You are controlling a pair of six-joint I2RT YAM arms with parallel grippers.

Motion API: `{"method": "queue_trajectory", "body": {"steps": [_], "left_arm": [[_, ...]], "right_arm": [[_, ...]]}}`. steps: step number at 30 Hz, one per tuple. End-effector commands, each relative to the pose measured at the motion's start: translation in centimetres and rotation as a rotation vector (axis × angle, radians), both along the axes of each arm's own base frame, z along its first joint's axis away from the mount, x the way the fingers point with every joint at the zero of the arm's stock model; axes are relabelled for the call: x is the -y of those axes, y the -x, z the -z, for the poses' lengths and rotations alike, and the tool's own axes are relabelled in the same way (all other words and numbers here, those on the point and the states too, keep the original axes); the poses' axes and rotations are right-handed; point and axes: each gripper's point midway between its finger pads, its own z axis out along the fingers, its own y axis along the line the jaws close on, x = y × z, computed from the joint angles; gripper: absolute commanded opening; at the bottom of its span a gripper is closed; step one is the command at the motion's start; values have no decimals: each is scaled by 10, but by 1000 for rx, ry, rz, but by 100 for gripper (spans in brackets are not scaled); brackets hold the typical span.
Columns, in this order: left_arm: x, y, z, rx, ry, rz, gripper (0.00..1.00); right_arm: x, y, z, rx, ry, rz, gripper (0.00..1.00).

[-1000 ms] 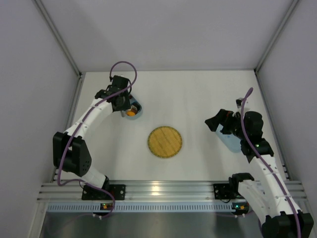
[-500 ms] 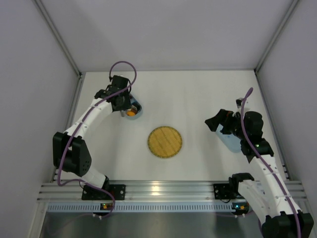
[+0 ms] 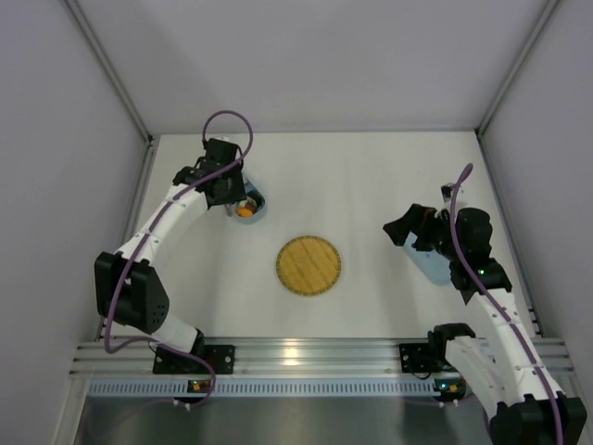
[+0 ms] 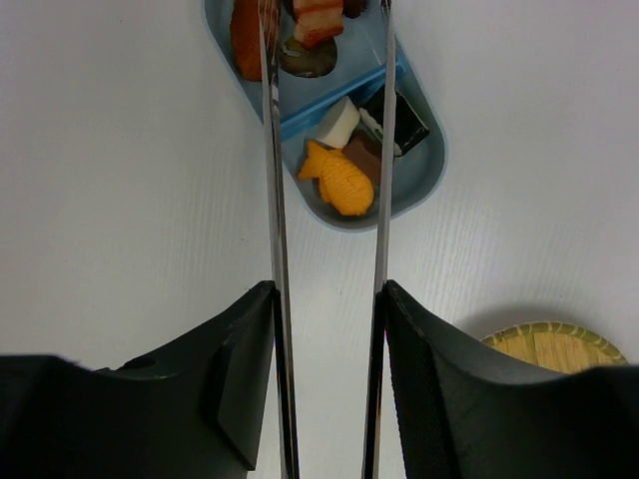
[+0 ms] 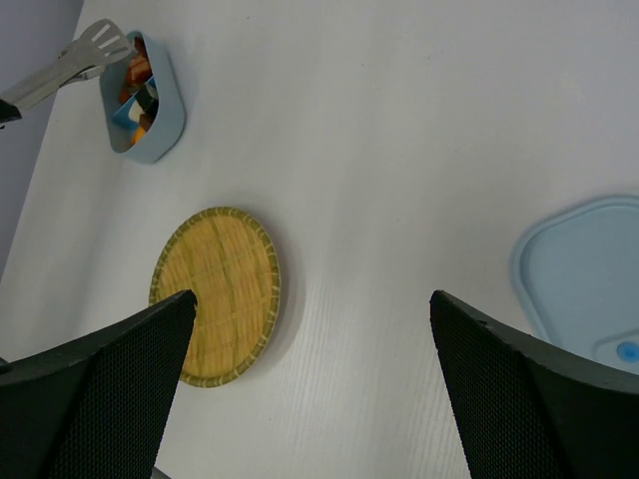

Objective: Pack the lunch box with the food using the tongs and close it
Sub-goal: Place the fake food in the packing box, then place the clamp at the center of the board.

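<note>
Silver tongs [image 4: 275, 200] sit pinched in the left gripper [image 4: 326, 299], tips spread over the lunch box [image 4: 427, 170] beyond the woven plate [image 5: 215, 294] to its left. Food [image 4: 344, 185] is already inside, so that looks like a drop-off. The right gripper [image 5: 312, 299] hangs wide open above the lid [image 5: 589, 269], right of the plate, probably lined up for closing.

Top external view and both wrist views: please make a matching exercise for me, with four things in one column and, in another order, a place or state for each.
Things:
1. lunch box
2. woven plate
3. lid
4. tongs

Places or states:
A. held in the left hand
B. lying flat at the right side
C. empty, in the middle
D. filled with food, at the far left

Pairs: 1-D, 2-C, 3-B, 4-A
</note>
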Motion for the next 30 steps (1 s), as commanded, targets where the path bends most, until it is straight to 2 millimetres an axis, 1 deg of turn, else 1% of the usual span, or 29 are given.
{"method": "queue_trajectory", "body": {"steps": [1, 3, 4, 5, 6, 7, 8, 10, 12, 13, 14, 16, 17, 18, 19, 22, 23, 25, 26, 27, 29, 30], "left_arm": [[9, -10, -57, 150, 85, 21, 50], [17, -9, -70, 178, 103, 48, 50], [21, -8, -73, 182, 105, 60, 50], [30, -7, -75, 184, 103, 81, 50], [35, -8, -82, 199, 106, 92, 50], [38, -7, -83, 198, 95, 91, 50], [48, -6, -84, 199, 91, 111, 50], [56, -6, -89, 214, 96, 128, 50], [72, -4, -89, 209, 108, 169, 50], [79, -4, -93, 219, 111, 182, 50], [93, -4, -88, 210, 101, 208, 51], [106, -7, -86, 208, 107, 230, 51], [117, -11, -76, 193, 117, 246, 51], [122, -14, -73, 191, 122, 253, 51], [129, -21, -65, 179, 126, 255, 51], [144, -38, -55, 181, 148, 272, 51], [151, -47, -45, 169, 149, 275, 51], [161, -59, -38, 176, 161, 280, 52], [166, -65, -25, 165, 157, 283, 52], [173, -74, -16, 172, 167, 290, 53], [178, -81, -6, 176, 168, 286, 54], [181, -87, -5, 185, 171, 285, 54]], "right_arm": [[1, -8, -14, 56, -7, 0, 99], [2, -8, -13, 55, -6, 2, 100], [2, -9, -13, 56, -8, 4, 100], [2, -9, -12, 56, -8, 2, 100], [2, -9, -13, 57, -8, 4, 99], [2, -10, -12, 55, -6, 2, 100], [2, -10, -11, 53, -6, 2, 99], [2, -10, -11, 52, -6, 3, 100], [2, -10, -10, 49, -5, 3, 100], [2, -10, -11, 50, -6, 3, 100], [2, -11, -11, 50, -4, 6, 99], [2, -12, -10, 49, -7, 7, 100], [2, -13, -9, 44, -7, 7, 100], [2, -13, -10, 46, -7, 7, 99], [2, -14, -9, 41, -5, 8, 99], [3, -15, -9, 32, 2, 11, 100], [4, -15, -9, 27, 4, 13, 99], [5, -16, -10, 23, 11, 17, 100], [7, -16, -9, 15, 19, 27, 99], [8, -17, -11, 17, 23, 32, 99], [8, -18, -13, 18, 23, 37, 100], [10, -17, -13, 9, 27, 44, 100]]}}
